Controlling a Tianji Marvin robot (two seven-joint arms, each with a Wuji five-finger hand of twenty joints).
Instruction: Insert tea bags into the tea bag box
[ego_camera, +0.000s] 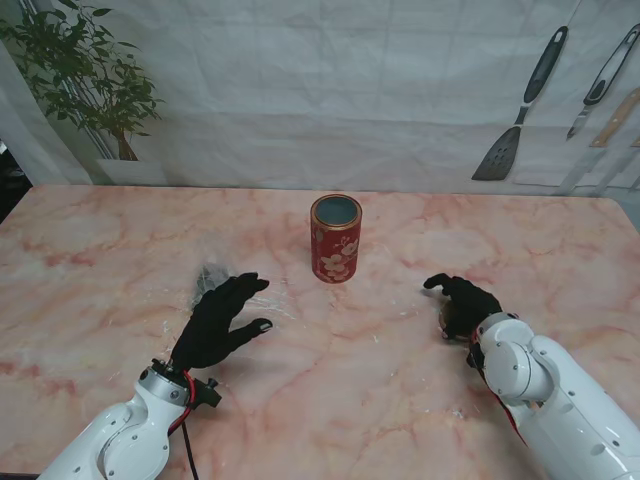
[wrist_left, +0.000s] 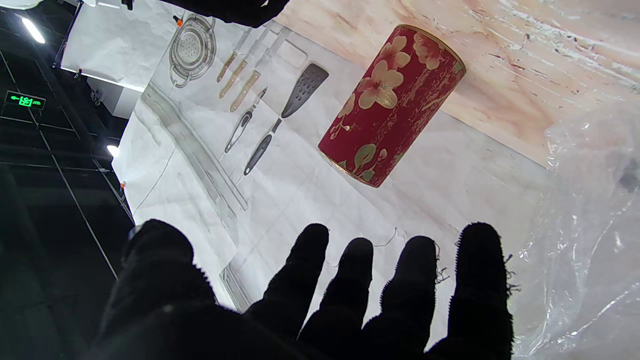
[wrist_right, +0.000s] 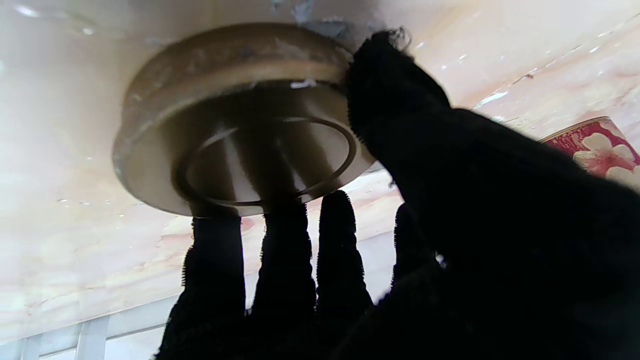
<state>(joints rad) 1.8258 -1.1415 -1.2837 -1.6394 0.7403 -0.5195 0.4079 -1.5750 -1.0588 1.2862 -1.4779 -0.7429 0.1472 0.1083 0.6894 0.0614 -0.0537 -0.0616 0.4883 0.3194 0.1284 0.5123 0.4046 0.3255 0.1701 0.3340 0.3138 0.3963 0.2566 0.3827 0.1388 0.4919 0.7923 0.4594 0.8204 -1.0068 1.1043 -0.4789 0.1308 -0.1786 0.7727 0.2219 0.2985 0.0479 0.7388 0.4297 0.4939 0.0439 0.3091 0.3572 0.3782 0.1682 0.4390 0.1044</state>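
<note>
Glossy marble-look table (ego_camera: 120, 250), crinkly clear plastic bag (wrist_left: 590, 240), brushed gold metal lid (wrist_right: 235, 115).

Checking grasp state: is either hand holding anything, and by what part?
The right hand grips the metal lid by its rim, thumb against the edge. The left hand is open, holding nothing.

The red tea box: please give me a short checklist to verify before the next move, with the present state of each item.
1. Red tea box stands upright on the table: ok.
2. Box mouth is uncovered, opening faces up: ok.
3. Metal lid is off the box, at the right hand, whose thumb and fingers touch it: ok.
4. Left hand is open, fingers spread, holding nothing: ok.
5. Clear plastic bag lies by the left hand's fingers; whether it holds tea bags: cannot tell.
6. Both hands are apart from the box, so neither should tip it: ok.
</note>
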